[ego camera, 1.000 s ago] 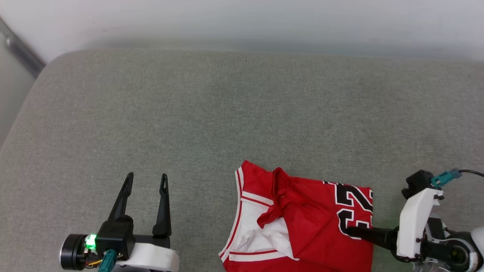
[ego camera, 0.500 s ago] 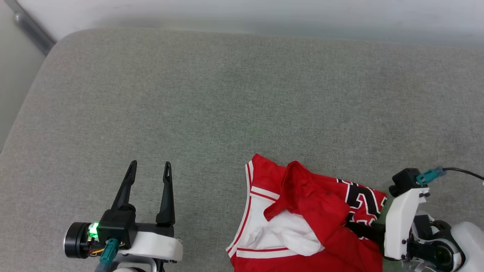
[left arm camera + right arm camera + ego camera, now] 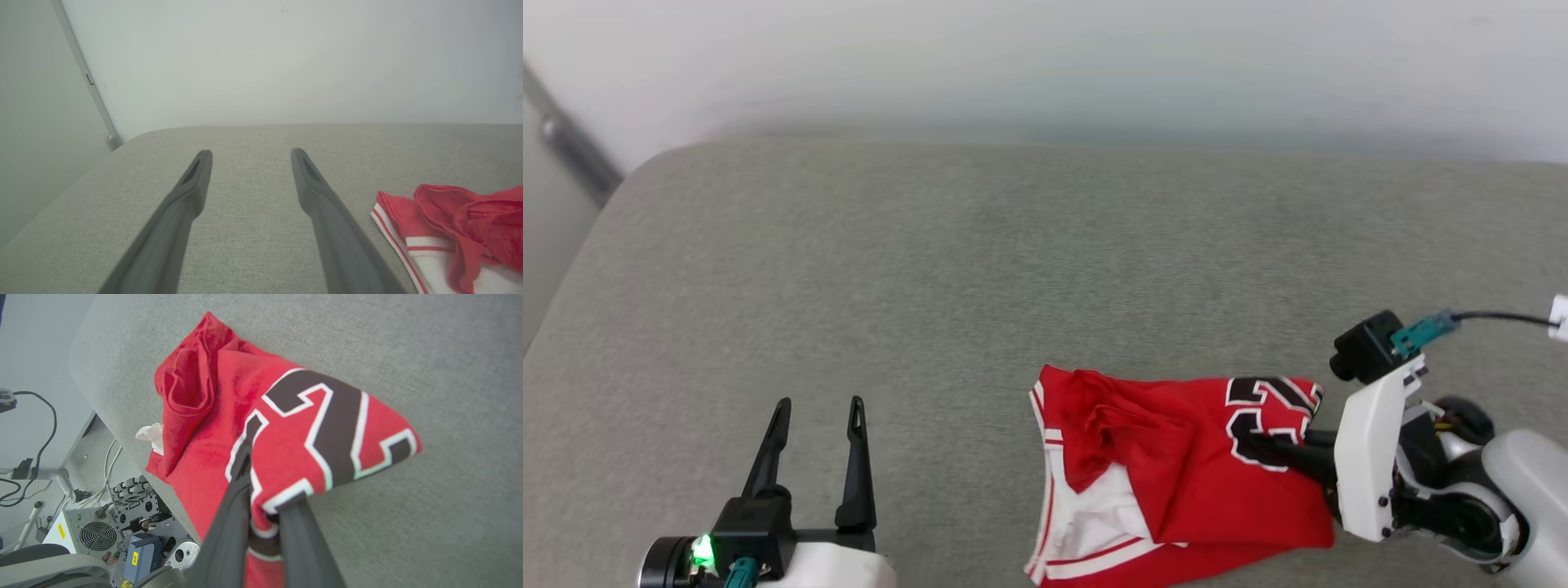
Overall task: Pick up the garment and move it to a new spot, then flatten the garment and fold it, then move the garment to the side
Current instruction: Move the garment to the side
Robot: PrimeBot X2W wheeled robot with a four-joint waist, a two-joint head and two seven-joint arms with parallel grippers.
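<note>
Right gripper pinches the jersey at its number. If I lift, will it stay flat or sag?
Probably floppy: the garment bunches in soft folds on the cushion. Pinched at one edge by the right gripper, it will likely hang and trail.

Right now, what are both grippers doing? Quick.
Left gripper: open, empty.
Right gripper: shut on shirt.

Garment (image 3: 212,457): black, white-edged numeral (image 3: 339,428), reads "2" (partly wrapped round fold); nothing else legible.
</note>
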